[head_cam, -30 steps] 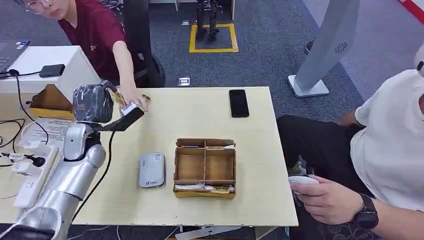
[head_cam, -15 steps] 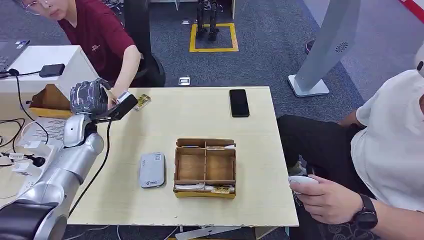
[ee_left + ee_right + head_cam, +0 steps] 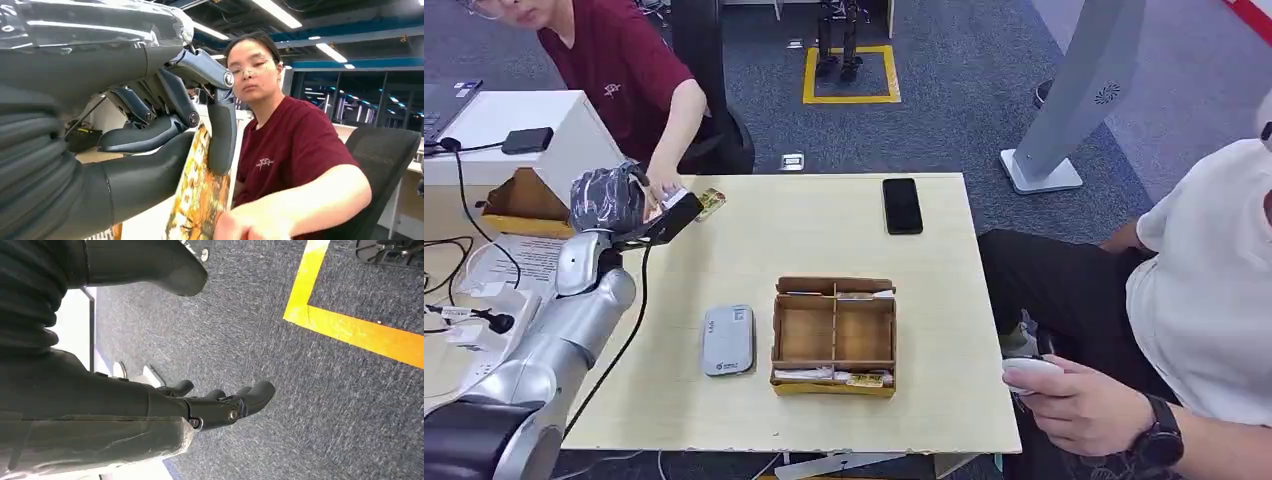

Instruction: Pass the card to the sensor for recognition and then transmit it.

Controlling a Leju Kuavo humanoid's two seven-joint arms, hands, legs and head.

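Observation:
My left hand (image 3: pixel 610 200) is raised over the table's far left corner and pinches an orange-yellow patterned card (image 3: pixel 201 192) between thumb and a finger (image 3: pixel 222 131). In the head view the card (image 3: pixel 671 196) shows as a pale edge at my fingertips. A person in a maroon shirt (image 3: pixel 629 62) reaches a hand (image 3: pixel 657 183) to that card. The grey card sensor (image 3: pixel 727 340) lies flat on the table, left of the wooden box. My right hand (image 3: pixel 220 402) hangs over the carpet, fingers apart, holding nothing.
A second card (image 3: pixel 711 203) lies on the table (image 3: pixel 944 410) near the far edge. A compartmented wooden box (image 3: pixel 834 335) with cards sits mid-table, a black phone (image 3: pixel 902 205) beyond it. A seated person in white (image 3: pixel 1214 300) holds a controller at right. Cables and a power strip (image 3: pixel 484 350) lie left.
The person's hand lifted off the table, leaving a card there, drew back, and now reaches my held card. My left hand shifted slightly back and left, still pinching its card.

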